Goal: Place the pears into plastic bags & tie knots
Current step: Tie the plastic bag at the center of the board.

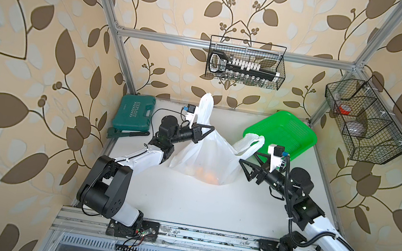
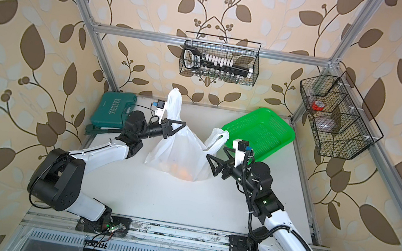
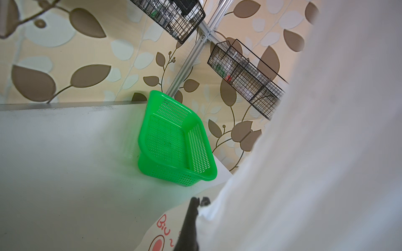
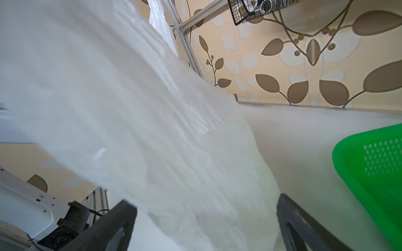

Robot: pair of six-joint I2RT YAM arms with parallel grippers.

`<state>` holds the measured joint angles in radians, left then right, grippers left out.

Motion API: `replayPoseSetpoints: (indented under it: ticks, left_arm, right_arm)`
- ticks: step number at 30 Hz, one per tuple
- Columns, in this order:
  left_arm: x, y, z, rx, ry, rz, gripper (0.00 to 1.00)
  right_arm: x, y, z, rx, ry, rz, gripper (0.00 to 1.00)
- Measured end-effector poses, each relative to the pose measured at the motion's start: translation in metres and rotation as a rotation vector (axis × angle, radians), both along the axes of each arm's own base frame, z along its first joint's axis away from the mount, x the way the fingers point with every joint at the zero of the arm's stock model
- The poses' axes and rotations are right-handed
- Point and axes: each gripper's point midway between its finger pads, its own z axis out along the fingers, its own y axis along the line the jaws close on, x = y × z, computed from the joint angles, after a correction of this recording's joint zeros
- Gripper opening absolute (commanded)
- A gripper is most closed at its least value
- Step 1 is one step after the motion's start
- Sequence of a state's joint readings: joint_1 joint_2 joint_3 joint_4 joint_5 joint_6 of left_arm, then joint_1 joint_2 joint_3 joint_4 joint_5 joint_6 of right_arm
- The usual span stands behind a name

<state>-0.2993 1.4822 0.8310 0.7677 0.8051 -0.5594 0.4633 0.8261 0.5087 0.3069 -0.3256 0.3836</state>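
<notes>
Thin white film of the plastic bag (image 4: 130, 108) sits closest to the lens, filling most of the right wrist view as a blur. It passes between the two black fingers of the right end effector (image 4: 205, 200), which stand spread wide and grip nothing.

In both top views the plastic bag (image 1: 206, 154) rests on the white tabletop (image 1: 182, 204) between the two arms. The pears (image 1: 209, 177) show through the film as orange and pale shapes at the bottom of the bag.

The left end effector (image 1: 211, 128) is pinched closed on the bag's upper edge. One handle loop (image 1: 207, 105) rises upright above it. The other handle loop (image 1: 249, 145) droops beside the right end effector (image 1: 249, 157). The loops are apart and untied.

A green basket (image 1: 282, 135) sits behind the right arm, and a dark green tool case (image 1: 134, 116) behind the left.
</notes>
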Motion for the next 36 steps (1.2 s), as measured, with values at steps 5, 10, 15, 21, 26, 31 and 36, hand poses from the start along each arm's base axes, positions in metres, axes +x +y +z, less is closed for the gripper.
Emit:
replayPoseSetpoints:
  ticks: [5, 10, 15, 21, 26, 31, 36]
  left_arm:
    - [-0.001, 0.000, 0.000, 0.000, 0.002, -0.005, 0.00]
    - [-0.001, -0.001, 0.000, -0.001, 0.003, -0.007, 0.00]
    - [-0.001, -0.001, 0.000, -0.003, 0.006, -0.007, 0.00]
    - [0.001, -0.001, -0.002, -0.011, 0.022, -0.008, 0.00]
    - [0.001, -0.002, -0.004, -0.014, 0.031, -0.009, 0.00]
    - [0.000, -0.002, -0.003, -0.020, 0.036, -0.017, 0.00]
    - [-0.002, -0.003, -0.003, -0.021, 0.039, -0.031, 0.00]
  right_arm:
    - [0.023, 0.013, -0.010, -0.006, -0.002, 0.008, 1.00]
    - [0.040, 0.021, -0.006, 0.010, -0.026, 0.028, 0.95]
    - [0.047, 0.029, 0.007, 0.035, -0.055, 0.069, 0.71]
    - [0.048, 0.041, 0.023, 0.047, -0.084, 0.138, 0.50]
    - [0.048, 0.046, 0.017, 0.041, -0.071, 0.171, 0.49]
    - [0.050, 0.050, 0.004, 0.035, -0.036, 0.199, 0.16]
    - [0.050, 0.052, 0.002, 0.024, -0.013, 0.219, 0.00]
